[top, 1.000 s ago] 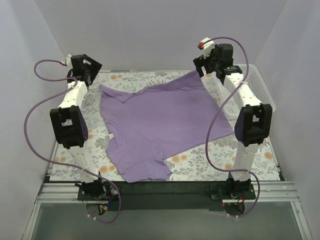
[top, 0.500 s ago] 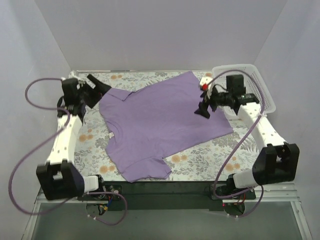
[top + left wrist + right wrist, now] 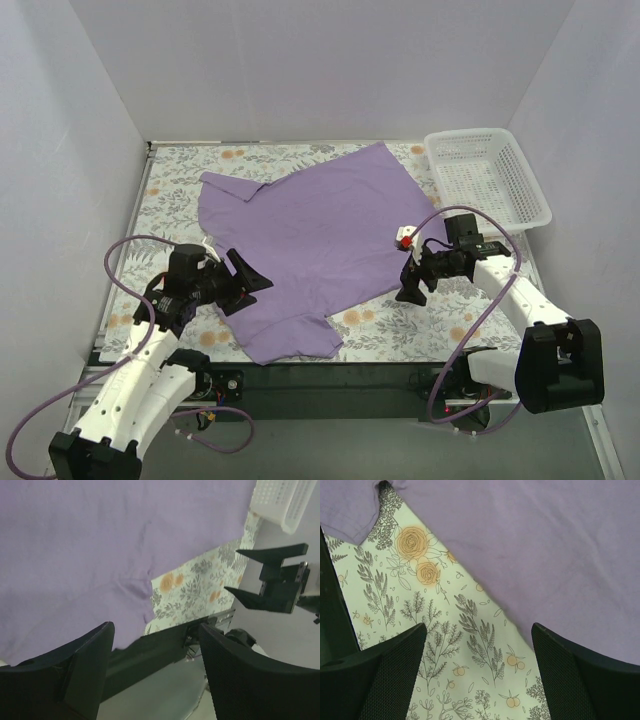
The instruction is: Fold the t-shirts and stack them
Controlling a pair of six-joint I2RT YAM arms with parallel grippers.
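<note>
- Over to the t-shirt [image 3: 310,230]: lavender, plain, spread open across the middle of the floral tabletop [image 3: 440,320], front smooth with only faint creases.
- Neck opening toward the far left, one short sleeve hanging out at the near edge, bottom hem running down the right side.
- Down low at the near left, the left tool [image 3: 252,292]: fingers spread apart, pinching nothing, hovering over the shirt's near-left side close to that near sleeve.
- From the left wrist view, purple cloth filling the top, flowered cover below it, open air between the dark fingers [image 3: 90,665].
- Across on the right, the right tool [image 3: 408,282]: fingers spread wide as well, empty, sitting just beside the near-right corner of the hem.
- From the right wrist view, the shirt's near side edge cutting diagonally above the mesh-faced pads [image 3: 395,675], flowered cover directly between them; touching the cloth or not, cannot tell.
- Far right corner: white mesh basket [image 3: 487,175], right next to the shirt.
</note>
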